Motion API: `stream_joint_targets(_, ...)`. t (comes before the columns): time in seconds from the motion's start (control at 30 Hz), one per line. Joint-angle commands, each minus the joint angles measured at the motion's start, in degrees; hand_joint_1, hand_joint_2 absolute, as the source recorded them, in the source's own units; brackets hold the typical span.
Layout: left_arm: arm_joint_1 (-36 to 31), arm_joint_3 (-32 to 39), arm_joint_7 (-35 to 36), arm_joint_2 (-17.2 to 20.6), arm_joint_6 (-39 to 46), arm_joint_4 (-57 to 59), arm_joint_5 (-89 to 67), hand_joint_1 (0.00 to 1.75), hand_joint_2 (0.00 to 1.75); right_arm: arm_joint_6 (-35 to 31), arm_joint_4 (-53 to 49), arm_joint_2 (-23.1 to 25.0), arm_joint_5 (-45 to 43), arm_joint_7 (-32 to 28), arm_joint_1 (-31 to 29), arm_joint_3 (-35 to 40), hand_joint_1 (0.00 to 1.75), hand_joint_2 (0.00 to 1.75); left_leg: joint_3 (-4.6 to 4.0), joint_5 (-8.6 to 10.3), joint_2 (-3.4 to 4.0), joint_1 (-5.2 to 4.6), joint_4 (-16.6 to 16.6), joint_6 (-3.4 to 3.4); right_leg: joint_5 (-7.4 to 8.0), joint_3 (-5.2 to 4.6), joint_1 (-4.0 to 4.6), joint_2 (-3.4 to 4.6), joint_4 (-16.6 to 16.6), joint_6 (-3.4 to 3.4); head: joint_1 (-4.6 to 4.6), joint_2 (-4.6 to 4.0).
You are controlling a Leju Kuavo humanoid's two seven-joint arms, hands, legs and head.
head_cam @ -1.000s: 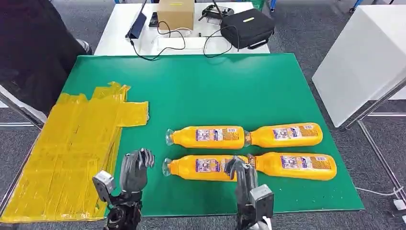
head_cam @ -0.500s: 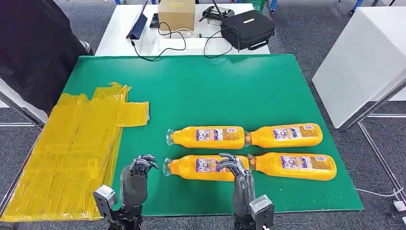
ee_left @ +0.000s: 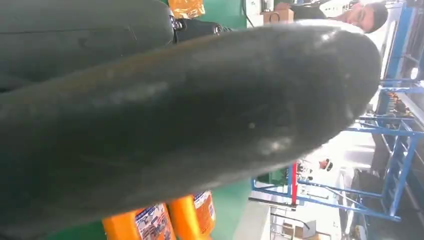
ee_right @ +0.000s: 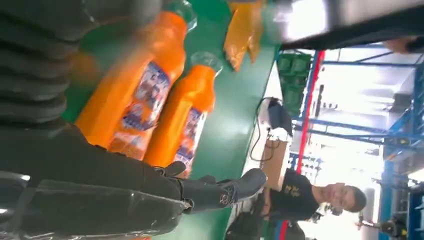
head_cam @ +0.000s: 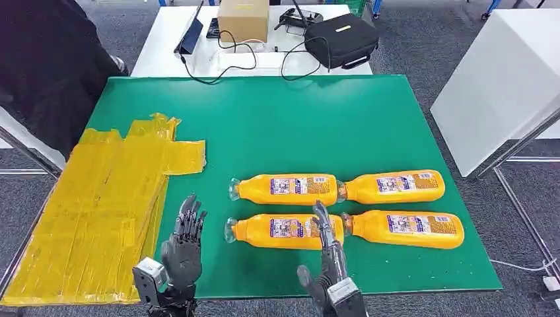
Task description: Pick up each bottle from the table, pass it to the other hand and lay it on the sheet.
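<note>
Right hand [head_cam: 323, 264] raised at the near edge of the table, fingers straight and spread, holding nothing; fingertips over the near-left bottle [head_cam: 284, 231], contact impossible to judge from the head view. Left hand [head_cam: 183, 247] likewise upright with fingers apart and empty, standing over bare green mat [head_cam: 277, 125] between that bottle's cap and the yellow sheet [head_cam: 99, 205].

Four orange bottles lying on their sides in two rows, caps pointing toward the sheet. Near row: near-left bottle, then near-right bottle [head_cam: 406, 228] just beside its base. Far row: far-left bottle [head_cam: 284, 189] and far-right bottle [head_cam: 395, 186], end to end. None on the sheet.

Sheet crinkled, spread over the left part of the mat, hanging past its left edge.

Beyond the mat, a white table [head_cam: 158, 56] with a cardboard box [head_cam: 242, 18], a black bag [head_cam: 341, 39] and loose cables [head_cam: 228, 56]. A person in dark clothes [head_cam: 46, 66] at far left.
</note>
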Motion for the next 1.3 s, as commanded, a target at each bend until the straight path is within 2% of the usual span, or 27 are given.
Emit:
stream_joint_targets(0.03, -1.1, 0.2, -0.7, 0.2, -0.4, 3.8, 0.3, 0.00, 0.00, -1.1, 3.9, -0.8, 7.7, 0.1, 0.8, -5.4, 0.00, 1.75, 0.45, -0.11, -0.15, 0.00, -0.1, 0.09, -0.15, 0.48, 0.02, -0.06, -0.1, -0.19, 0.02, 0.00)
stream_joint_targets(0.07, -1.1, 0.3, -0.7, 0.1, -0.6, 3.9, 0.4, 0.00, 0.00, -1.4, 4.2, -0.5, 10.2, 0.7, 0.9, -6.5, 0.00, 1.75, 0.43, -0.10, -0.16, 0.01, -0.1, 0.08, -0.14, 0.46, 0.03, -0.08, -0.1, -0.18, 0.00, 0.00)
stream_joint_targets(0.1, -1.3, 0.7, -0.7, -0.1, -0.6, 4.4, 0.2, 0.00, 0.00, -2.2, 5.3, 0.8, 18.6, 2.4, 0.9, -8.6, 0.00, 1.75, 0.28, -0.04, -0.13, 0.00, -0.1, 0.06, -0.07, 0.31, 0.02, -0.08, -0.1, -0.12, 0.00, 0.00)
stream_joint_targets(0.2, -1.9, 0.4, -0.7, -0.3, -1.0, 5.0, 0.1, 0.00, 0.00, -1.3, 10.0, 2.1, 27.3, 5.1, -1.1, -7.9, 0.00, 1.75, 0.39, -0.08, -0.11, -0.01, -0.1, 0.08, -0.11, 0.40, 0.01, -0.04, -0.1, -0.17, 0.00, 0.00)
stream_joint_targets(0.27, -2.2, 0.3, -0.7, -0.4, -1.0, 5.3, 0.1, 0.00, 0.00, -2.8, 13.1, 2.8, 30.6, 6.0, -2.6, -7.5, 0.00, 1.75, 0.37, -0.07, -0.05, 0.01, -0.1, 0.07, -0.07, 0.36, 0.03, 0.02, -0.1, -0.15, 0.00, 0.00)
stream_joint_targets(0.33, -2.8, -0.2, -0.7, -0.4, -1.0, 6.1, -0.1, 0.00, 0.00, -2.9, 16.5, 3.3, 32.8, 7.1, -4.7, -6.9, 0.00, 1.75, 0.73, -0.22, -0.04, 0.03, -0.1, 0.13, -0.19, 0.71, 0.07, 0.09, -0.1, -0.30, 0.00, 0.00)
stream_joint_targets(0.37, -3.1, -0.4, -0.7, -0.4, -1.0, 6.5, -0.1, 0.00, 0.00, -3.3, 17.5, 3.5, 33.9, 7.7, -5.4, -6.7, 0.00, 1.75, 0.28, -0.02, 0.02, 0.02, -0.1, 0.04, -0.01, 0.26, 0.04, 0.07, -0.1, -0.12, 0.00, 0.00)
stream_joint_targets(0.4, -3.5, -0.6, -0.7, -0.3, -1.0, 6.8, -0.1, 0.00, 0.00, -3.6, 18.2, 3.5, 35.0, 8.0, -6.2, -6.3, 0.00, 1.75, 0.35, -0.05, 0.03, 0.03, -0.1, 0.05, -0.02, 0.33, 0.05, 0.09, -0.1, -0.15, 0.00, 0.00)
stream_joint_targets(0.6, -4.7, -1.4, -0.7, -0.3, -0.9, 8.2, -0.4, 0.00, 0.00, -5.4, 18.5, 4.0, 43.1, 13.7, -8.7, -5.3, 0.00, 1.75, 0.40, -0.05, -0.02, 0.01, -0.1, 0.08, -0.06, 0.38, 0.03, 0.06, -0.1, -0.17, 0.00, 0.00)
stream_joint_targets(0.93, -5.7, -1.6, -0.7, -0.3, -0.7, 9.7, -0.6, 0.00, 0.00, -6.8, 14.4, 5.5, 45.2, 14.1, -9.3, -5.4, 0.00, 1.75, 0.20, 0.03, -0.03, -0.01, -0.1, 0.03, 0.00, 0.19, 0.01, 0.01, 0.0, -0.09, 0.00, 0.00)
stream_joint_targets(0.97, -5.7, -1.6, -0.7, -0.3, -0.7, 9.7, -0.6, 0.00, 0.00, -6.8, 14.4, 5.5, 45.2, 14.1, -9.3, -5.4, 0.00, 1.75, 0.49, -0.10, -0.06, 0.01, 0.0, 0.09, -0.12, 0.48, 0.03, 0.03, 0.0, -0.21, 0.00, 0.00)
stream_joint_targets(1.0, -5.7, -1.6, -0.7, -0.3, -0.7, 9.7, -0.6, 0.00, 0.00, -6.8, 14.4, 5.5, 45.2, 14.1, -9.3, -5.4, 0.00, 1.75, 0.24, 0.01, -0.04, -0.01, -0.1, 0.04, -0.02, 0.23, 0.01, 0.00, 0.0, -0.10, 0.00, 0.00)
stream_joint_targets(1.07, -5.7, -1.6, -0.7, -0.3, -0.7, 9.7, -0.6, 0.00, 0.00, -6.8, 14.4, 5.5, 45.2, 14.1, -9.3, -5.4, 0.00, 1.75, 0.26, 0.00, -0.05, 0.00, 0.0, 0.05, -0.03, 0.25, 0.01, 0.00, 0.0, -0.10, 0.00, 0.00)
stream_joint_targets(1.17, -6.1, -1.7, -0.7, -0.2, -0.7, 10.7, -0.6, 0.00, 0.00, -8.5, 7.0, 5.8, 42.5, 9.3, -7.2, -5.7, 0.00, 1.75, 0.36, -0.06, -0.06, 0.00, 0.0, 0.07, -0.09, 0.36, 0.02, 0.00, 0.0, -0.15, 0.00, 0.00)
stream_joint_targets(1.23, -6.8, -1.7, -0.7, -0.1, -0.6, 11.7, -0.5, 0.00, 0.00, -7.4, -1.8, 5.7, 39.3, 5.4, -4.3, -4.9, 0.00, 1.75, 0.32, -0.08, -0.16, -0.01, 0.0, 0.08, -0.15, 0.34, 0.01, -0.08, 0.1, -0.17, 0.02, 0.00)
stream_joint_targets(1.3, -7.2, -1.9, -0.7, 0.0, -0.2, 12.1, -0.5, 0.00, 0.00, -5.4, -7.3, 5.2, 39.4, 5.4, -2.5, -4.2, 0.00, 1.75, 0.28, -0.09, -0.19, -0.02, 0.1, 0.08, -0.17, 0.30, 0.00, -0.11, 0.1, -0.17, 0.02, 0.00)
